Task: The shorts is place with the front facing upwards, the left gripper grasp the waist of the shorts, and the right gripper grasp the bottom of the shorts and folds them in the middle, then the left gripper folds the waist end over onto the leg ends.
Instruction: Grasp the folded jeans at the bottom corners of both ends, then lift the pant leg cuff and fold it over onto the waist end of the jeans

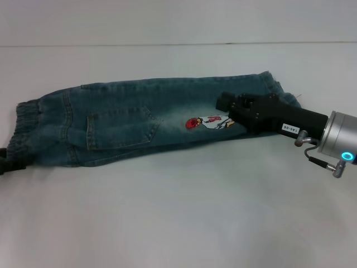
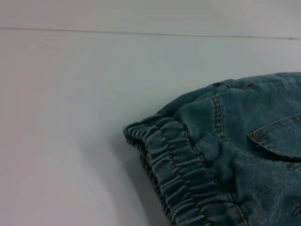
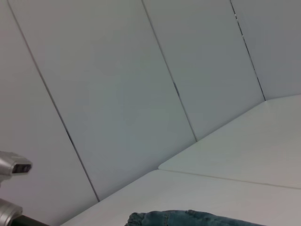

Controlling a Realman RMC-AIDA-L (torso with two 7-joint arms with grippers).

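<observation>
The denim shorts (image 1: 145, 120) lie flat across the table, folded lengthwise, with a pocket (image 1: 120, 129) and a red-and-white patch (image 1: 207, 122) facing up. The ruched waist (image 1: 27, 131) is at the left end; the left wrist view shows it close up, waist (image 2: 181, 167) resting on the table. The bottom of the shorts, the leg ends (image 1: 272, 82), lies at the far right. My right gripper (image 1: 222, 103), black with a white label, hovers over the shorts near the patch. Only a black sliver of my left gripper (image 1: 4, 161) shows, at the picture's left edge beside the waist.
The white table (image 1: 178, 223) stretches in front of and behind the shorts. A pale panelled wall (image 3: 141, 94) stands behind the table. In the right wrist view a strip of denim (image 3: 188, 219) shows at the table's near part.
</observation>
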